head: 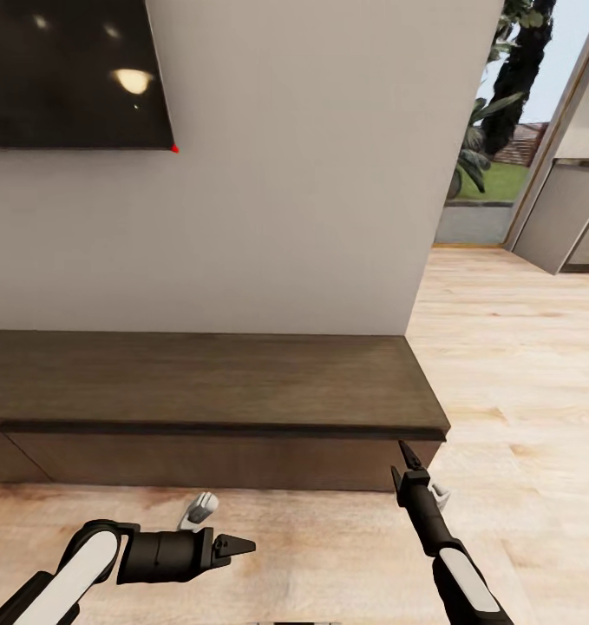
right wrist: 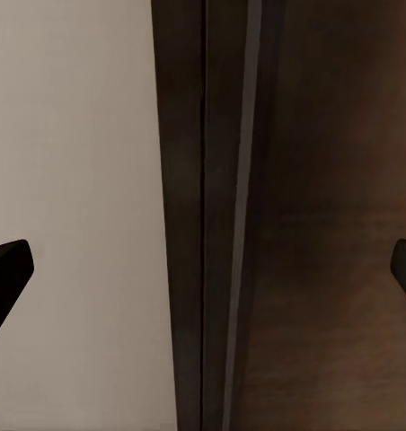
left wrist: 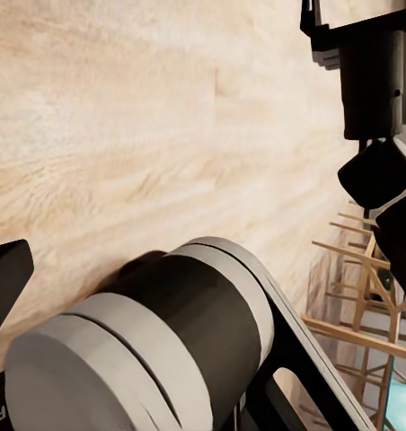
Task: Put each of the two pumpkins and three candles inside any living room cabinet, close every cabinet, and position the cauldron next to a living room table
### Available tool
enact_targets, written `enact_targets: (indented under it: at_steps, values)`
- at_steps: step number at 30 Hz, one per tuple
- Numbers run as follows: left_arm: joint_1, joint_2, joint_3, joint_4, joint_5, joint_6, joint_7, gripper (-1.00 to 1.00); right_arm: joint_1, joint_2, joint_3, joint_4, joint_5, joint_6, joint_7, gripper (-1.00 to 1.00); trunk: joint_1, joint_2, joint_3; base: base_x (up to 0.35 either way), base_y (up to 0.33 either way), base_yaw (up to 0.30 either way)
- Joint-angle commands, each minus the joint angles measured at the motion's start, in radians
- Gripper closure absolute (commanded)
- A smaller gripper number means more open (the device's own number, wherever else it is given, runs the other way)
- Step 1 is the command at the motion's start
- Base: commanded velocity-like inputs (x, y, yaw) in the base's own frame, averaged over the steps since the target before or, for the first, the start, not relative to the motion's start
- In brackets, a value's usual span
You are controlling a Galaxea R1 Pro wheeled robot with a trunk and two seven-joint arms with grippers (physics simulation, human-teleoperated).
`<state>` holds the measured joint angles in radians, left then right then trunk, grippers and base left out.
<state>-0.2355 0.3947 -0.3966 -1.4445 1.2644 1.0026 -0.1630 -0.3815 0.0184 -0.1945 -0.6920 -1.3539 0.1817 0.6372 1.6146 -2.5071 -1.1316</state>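
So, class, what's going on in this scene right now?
A two-armed robot faces the long, low dark brown cabinet against a white wall, below a wall-mounted dark screen. Neither arm holds anything. The right gripper points up at the cabinet's right end, close to its front edge, fingers spread in the wrist view. The left gripper hangs low over the wood floor, pointing sideways. The cabinet fronts look closed.

dark brown cabinet (right wrist: 329, 224) edge-on beside pale wall (right wrist: 73, 180), black fingers (right wrist: 5, 269) spread at both sides
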Motion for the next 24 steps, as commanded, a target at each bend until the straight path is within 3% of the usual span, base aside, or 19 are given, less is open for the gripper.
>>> enact_targets:
  at_steps: [1, 11, 17, 24]
  values:
    - [-0.001, 0.001, -0.001, 0.0, -0.01, 0.001, -0.01, -1.0, -0.001, 0.001, -0.003, 0.0, -0.01, 0.01, 0.002, -1.0, 0.0, -0.001, -0.005, 0.002, 0.0, 0.0]
    - [-0.001, 0.0, -0.003, 0.0, -0.01, 0.001, -0.01, -1.0, -0.001, 0.0, -0.003, 0.0, -0.009, 0.01, 0.005, -1.0, 0.003, -0.002, -0.028, 0.0, 0.0, 0.0]
    - [-0.001, 0.0, -0.006, -0.001, -0.01, 0.001, -0.01, -1.0, -0.001, 0.0, -0.003, 0.0, -0.008, 0.01, 0.071, -1.0, 0.004, -0.003, -0.039, 0.0, 0.0, 0.0]
    - [-0.001, 0.0, -0.007, -0.001, -0.01, 0.001, -0.01, -1.0, -0.001, 0.0, -0.004, 0.0, -0.008, 0.01, 0.083, -1.0, 0.006, -0.003, -0.051, 0.0, 0.0, 0.0]
